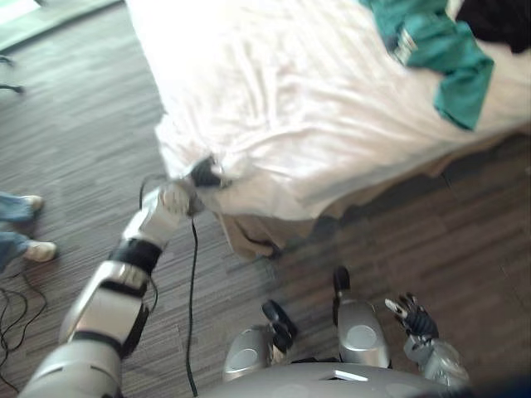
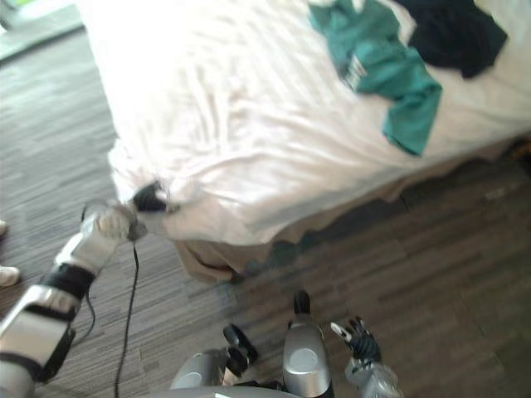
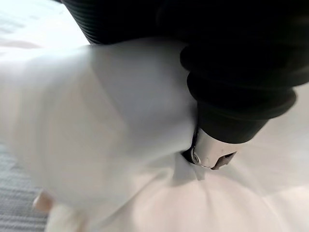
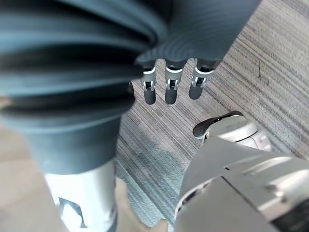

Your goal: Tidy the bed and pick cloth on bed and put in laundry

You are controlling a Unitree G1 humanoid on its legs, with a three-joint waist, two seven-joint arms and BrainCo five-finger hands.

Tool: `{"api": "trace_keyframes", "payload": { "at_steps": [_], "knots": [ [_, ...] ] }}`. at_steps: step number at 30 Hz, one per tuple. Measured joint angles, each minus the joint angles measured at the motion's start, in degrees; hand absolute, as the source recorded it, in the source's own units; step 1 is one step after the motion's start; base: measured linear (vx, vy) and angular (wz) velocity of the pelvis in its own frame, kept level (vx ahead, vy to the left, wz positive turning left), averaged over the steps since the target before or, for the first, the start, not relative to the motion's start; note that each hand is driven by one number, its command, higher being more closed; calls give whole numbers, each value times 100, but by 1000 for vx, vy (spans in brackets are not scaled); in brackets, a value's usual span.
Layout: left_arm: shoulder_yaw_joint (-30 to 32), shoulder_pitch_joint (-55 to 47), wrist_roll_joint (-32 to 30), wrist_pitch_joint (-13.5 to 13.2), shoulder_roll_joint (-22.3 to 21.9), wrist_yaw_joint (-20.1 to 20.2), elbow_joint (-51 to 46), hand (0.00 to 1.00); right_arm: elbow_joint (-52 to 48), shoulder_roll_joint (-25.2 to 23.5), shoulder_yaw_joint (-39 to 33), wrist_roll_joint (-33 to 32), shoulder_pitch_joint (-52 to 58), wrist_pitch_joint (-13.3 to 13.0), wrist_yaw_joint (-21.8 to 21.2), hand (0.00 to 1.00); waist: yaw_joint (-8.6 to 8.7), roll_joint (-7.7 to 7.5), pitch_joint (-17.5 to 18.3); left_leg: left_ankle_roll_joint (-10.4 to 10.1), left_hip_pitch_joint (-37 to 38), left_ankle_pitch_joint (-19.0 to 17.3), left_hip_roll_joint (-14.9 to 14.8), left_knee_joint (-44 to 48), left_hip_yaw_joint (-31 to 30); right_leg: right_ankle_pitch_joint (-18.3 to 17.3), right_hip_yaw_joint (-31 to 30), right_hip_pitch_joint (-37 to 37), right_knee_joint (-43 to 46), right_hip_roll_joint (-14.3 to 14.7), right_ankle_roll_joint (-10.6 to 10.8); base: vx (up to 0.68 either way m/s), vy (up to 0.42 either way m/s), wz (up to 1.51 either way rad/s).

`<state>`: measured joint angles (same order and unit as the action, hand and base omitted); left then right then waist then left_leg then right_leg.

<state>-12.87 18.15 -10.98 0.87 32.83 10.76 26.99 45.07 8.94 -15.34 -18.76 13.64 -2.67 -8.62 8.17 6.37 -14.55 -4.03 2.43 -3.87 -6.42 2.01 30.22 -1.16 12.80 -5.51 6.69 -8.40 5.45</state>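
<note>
Bedsheet (image 1: 282,116) lies rumpled at the near corner of the bed (image 1: 247,236), where our left hand (image 1: 202,175) meets it, its fingers closing on the gathered folds in a pinch. We should pull outward evenly, low and slow. Teal cloth (image 1: 444,58) waits farther along; our right hand (image 1: 412,317) hangs empty, its fingers (image 4: 166,92) relaxed and apart.

A: The white sheet (image 1: 274,108) glares hard and is nearly washed out toward its far left corner.
B: Agreed (its folds barely register there). The grey carpet (image 1: 465,249) stays dim, with a dark shadow under the bed (image 1: 246,237).
</note>
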Motion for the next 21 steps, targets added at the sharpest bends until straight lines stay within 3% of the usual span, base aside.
{"api": "trace_keyframes", "payload": {
  "at_steps": [3, 4, 9, 13, 17, 21],
  "knots": [
    [480, -1059, 322, -23, -429, -157, -220, 100, 316, -8, -64, 113, 35, 110, 116, 0, -219, 12, 313, -9, 84, 44, 6, -106, -306, 29, 278, 369, -344, 43, 46, 45, -15, 49],
    [528, -1273, 369, -60, -602, -277, -267, 0, 379, -22, -121, 163, 31, 114, 139, 0, -278, 10, 402, -7, 93, 47, 9, -124, -388, 36, 334, 444, -421, 58, 54, 16, -20, 40],
    [1051, -1950, 702, -102, -1442, -907, 128, 0, 713, -158, -230, 241, 0, 292, 162, 0, -404, -98, 689, -18, 342, 57, 24, -298, -537, 100, 398, 815, -759, 204, 63, 1, -42, 5],
    [1663, -1957, 1733, -103, -2166, -1393, 1011, 0, 1141, -230, -314, 702, 2, 462, 87, 0, -441, -201, 755, -37, 418, 70, 26, -389, -583, 161, 483, 941, -948, 251, 67, -1, -35, 1],
    [2484, -1957, 2478, -86, -2599, -1606, 1684, 0, 1325, -339, -470, 889, -53, 448, 11, 0, -444, -330, 788, -37, 553, 70, 34, -398, -737, 171, 514, 1127, -1047, 260, 75, 27, -21, -1],
    [3492, -2469, 2532, 376, -2749, -1746, 2896, 0, 1421, -418, -487, 892, -215, 360, -50, 0, -479, -361, 788, -37, 627, 70, 48, -397, -768, 171, 532, 1244, -1110, 254, 75, 6, -12, 4]
  ]
}}
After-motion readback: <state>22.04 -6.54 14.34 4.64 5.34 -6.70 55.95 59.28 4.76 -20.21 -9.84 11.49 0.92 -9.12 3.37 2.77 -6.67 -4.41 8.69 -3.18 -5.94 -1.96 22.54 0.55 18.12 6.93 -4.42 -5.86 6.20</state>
